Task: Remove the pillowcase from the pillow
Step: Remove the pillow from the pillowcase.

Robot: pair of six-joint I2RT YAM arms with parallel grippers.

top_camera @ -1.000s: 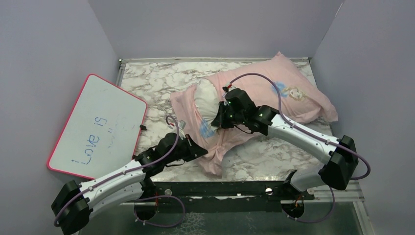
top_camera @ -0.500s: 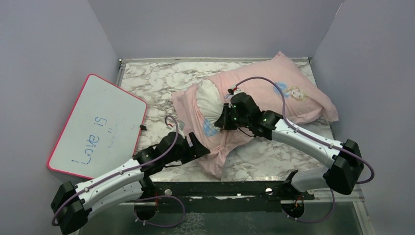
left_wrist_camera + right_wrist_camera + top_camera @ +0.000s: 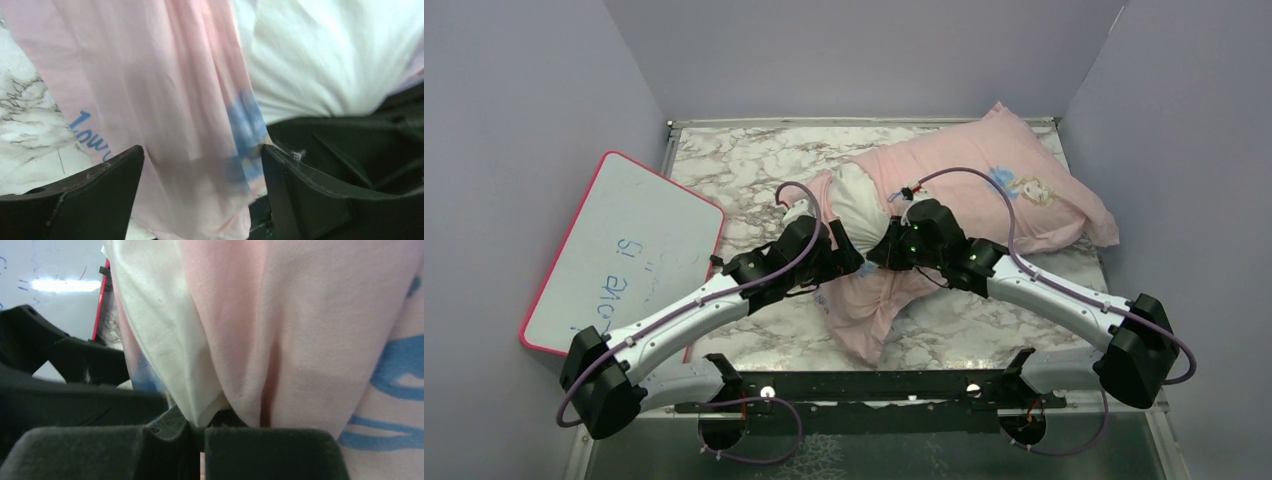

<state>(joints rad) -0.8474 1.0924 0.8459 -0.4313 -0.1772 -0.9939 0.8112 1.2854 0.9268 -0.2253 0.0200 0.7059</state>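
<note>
Pillowcase (image 3: 969, 185) lay partly off pillow (image 3: 856, 205). Your left gripper (image 3: 200, 160) stood wide open astride its loose pink cloth; your right gripper (image 3: 197, 435) pinched the pillow's white end.

Light: bright, even, from overhead.
Shadows: soft and faint.
Glare: white streak on the whiteboard (image 3: 65, 285).
Focus: wrist views soft; the pillowcase (image 3: 165, 100) blurs up close.
</note>
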